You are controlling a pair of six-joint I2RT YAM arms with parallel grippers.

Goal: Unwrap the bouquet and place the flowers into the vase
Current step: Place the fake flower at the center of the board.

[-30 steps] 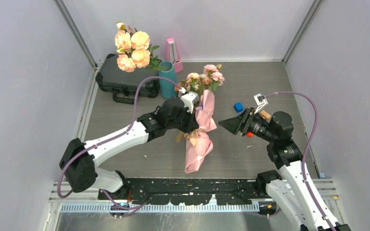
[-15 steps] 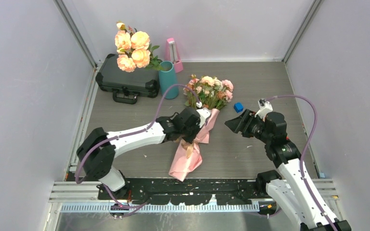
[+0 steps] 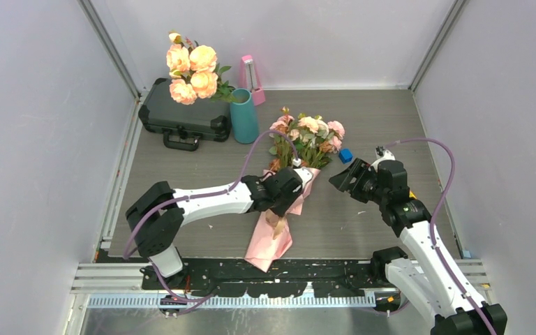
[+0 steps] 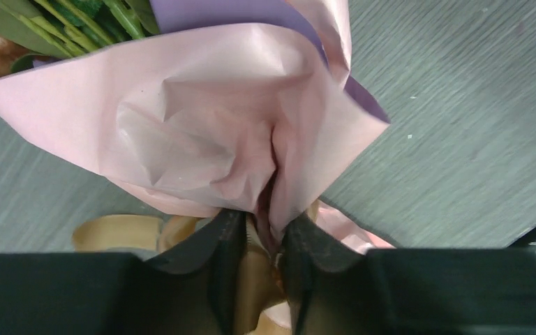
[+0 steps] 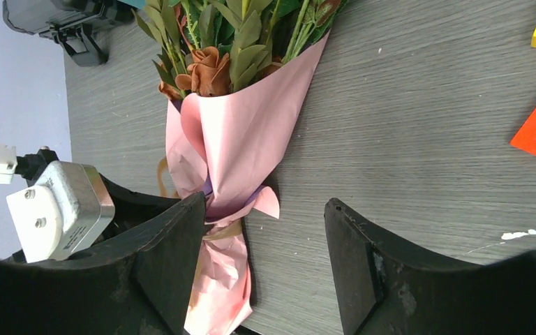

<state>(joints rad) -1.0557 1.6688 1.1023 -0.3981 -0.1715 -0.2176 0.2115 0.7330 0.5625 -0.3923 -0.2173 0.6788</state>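
Left fingers (image 4: 213, 262) let go of bouquet (image 4: 202, 139) — tail at table (image 3: 363, 234) edge.

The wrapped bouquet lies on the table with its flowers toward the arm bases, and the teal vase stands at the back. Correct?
No: the top external view shows the bouquet with its flowers toward the back wall, not the arm bases. The vase does stand at the back.

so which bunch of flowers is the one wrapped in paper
the bunch of small pink, cream and brown roses, lying flat in pink crinkled paper tied with tan ribbon; the big peach-orange roses at the back left stand upright with no paper
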